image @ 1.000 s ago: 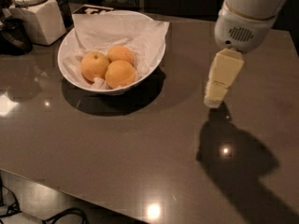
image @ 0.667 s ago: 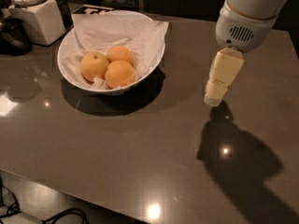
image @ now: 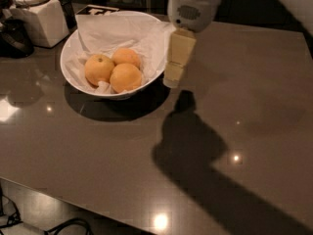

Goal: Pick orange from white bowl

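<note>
Three oranges lie in the white bowl (image: 72, 80) on the worktop (image: 98, 151); our end effector (image: 171, 81) hangs just beside its rim, and we cannot tell whether it is open.

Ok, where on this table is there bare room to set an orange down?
Bare tabletop lies right of the gripper, and along the near side in front of the white bowl. Crowded: the back-left corner, with the white container and a dark object beside the bowl; the gripper hangs at the bowl's right rim.
</note>
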